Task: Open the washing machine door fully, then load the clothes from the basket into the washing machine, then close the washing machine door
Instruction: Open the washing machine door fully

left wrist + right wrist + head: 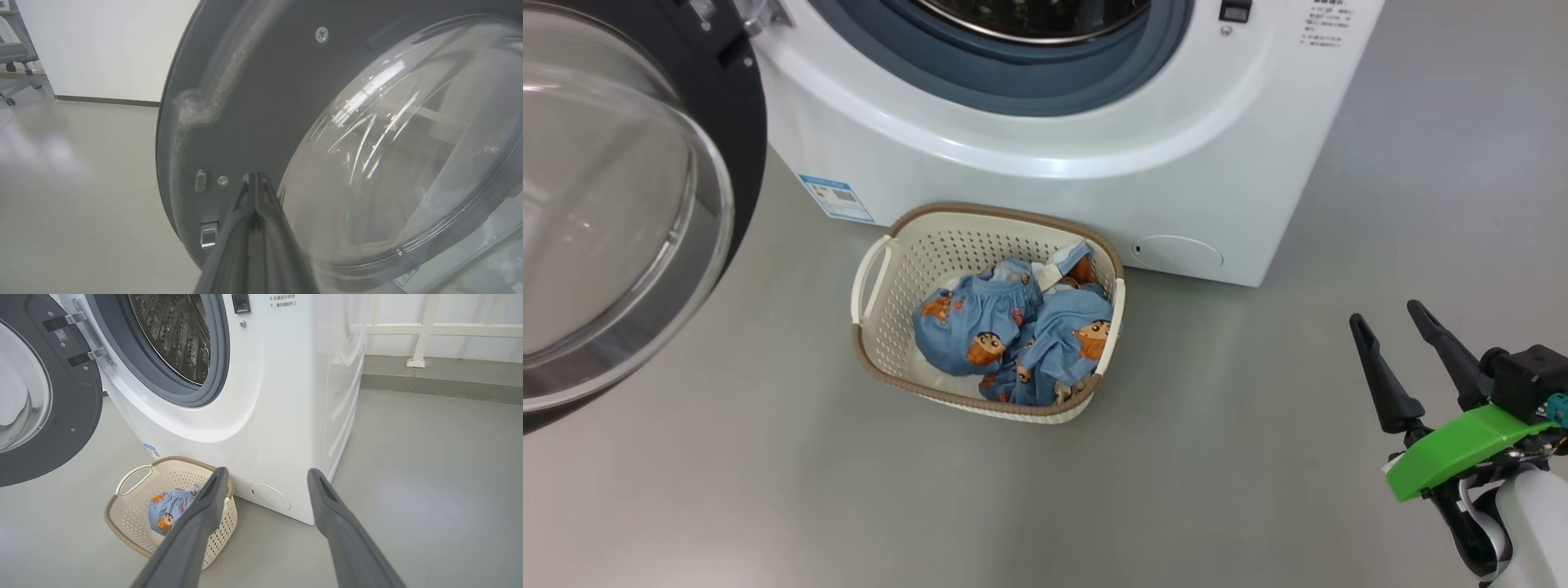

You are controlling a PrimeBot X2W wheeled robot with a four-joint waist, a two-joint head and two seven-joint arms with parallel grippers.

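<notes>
— Grey floor point(1217, 457) is seen before the washing machine point(1045, 155). How much is done?

— The washing machine door point(613, 212) is swung wide, at nine o'clock in the head view, so opening is judged done or nearly so. Nothing is loaded: the clothes point(1021, 335) are heaped in the basket point(931, 253), on the floor just before the machine, at six o'clock of its mouth. Loading and closing are left.

— And the pincers?

— The right pincer point(1385, 313) is held wide and empty at four o'clock, well apart from the basket. The left pincer point(254, 177) is pressed shut, with nothing gripped.

— What is added by the wrist views?

— By the left wrist view, the shut tips are placed close against the door's dark inner ring point(253, 102), beside the glass bowl point(400, 155); contact cannot be confirmed. By the right wrist view, the steel drum point(171, 335) is shown, no garment seen in its visible part.
</notes>
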